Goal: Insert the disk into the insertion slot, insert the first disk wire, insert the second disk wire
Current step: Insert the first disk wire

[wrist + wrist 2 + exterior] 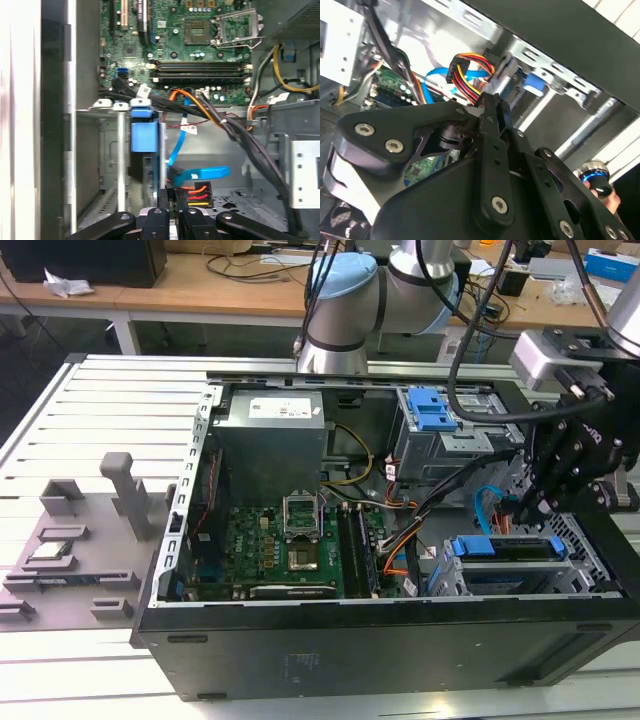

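Tabletop of slatted metal is seen carrying an open black computer case, with the arm mounted beyond the case's far edge. A green motherboard is laid across the middle of the case floor. The insertion slot is set in the case's near corner at the exterior view's right, and the disk is lodged inside it, its blue carrier turned toward the case's open side. The gripper is held just above the slot. In the second wrist view its fingers are brought together; whether anything is pinched cannot be told. A plug with red, yellow and black wires is found at the fingertips, beside a blue flat cable.
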`<state>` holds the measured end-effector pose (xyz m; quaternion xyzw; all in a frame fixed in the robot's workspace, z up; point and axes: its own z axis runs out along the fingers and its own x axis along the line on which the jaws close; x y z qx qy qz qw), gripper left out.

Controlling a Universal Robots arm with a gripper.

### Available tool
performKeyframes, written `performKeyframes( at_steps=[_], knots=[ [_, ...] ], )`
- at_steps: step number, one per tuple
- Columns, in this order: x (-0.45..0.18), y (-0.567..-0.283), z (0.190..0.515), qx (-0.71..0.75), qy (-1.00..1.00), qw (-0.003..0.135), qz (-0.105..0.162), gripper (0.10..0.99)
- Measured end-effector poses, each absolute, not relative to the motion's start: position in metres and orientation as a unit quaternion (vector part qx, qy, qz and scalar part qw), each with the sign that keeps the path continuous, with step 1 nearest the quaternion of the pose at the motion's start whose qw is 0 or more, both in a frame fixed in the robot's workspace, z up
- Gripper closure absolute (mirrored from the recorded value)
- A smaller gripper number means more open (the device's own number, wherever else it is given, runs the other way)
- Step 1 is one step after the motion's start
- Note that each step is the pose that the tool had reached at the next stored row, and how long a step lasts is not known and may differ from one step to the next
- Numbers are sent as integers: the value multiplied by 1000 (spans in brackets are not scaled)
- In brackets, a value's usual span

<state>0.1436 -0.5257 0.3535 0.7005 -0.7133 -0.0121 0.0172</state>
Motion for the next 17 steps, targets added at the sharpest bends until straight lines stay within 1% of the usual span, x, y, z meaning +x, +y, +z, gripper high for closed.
performKeyframes(
  at_steps=[2, 17],
  knots=[
    [144, -531, 353, 701, -713, 17, -12, 918],
    [150, -534, 344, 701, -713, 18, -12, 918]
  ],
)
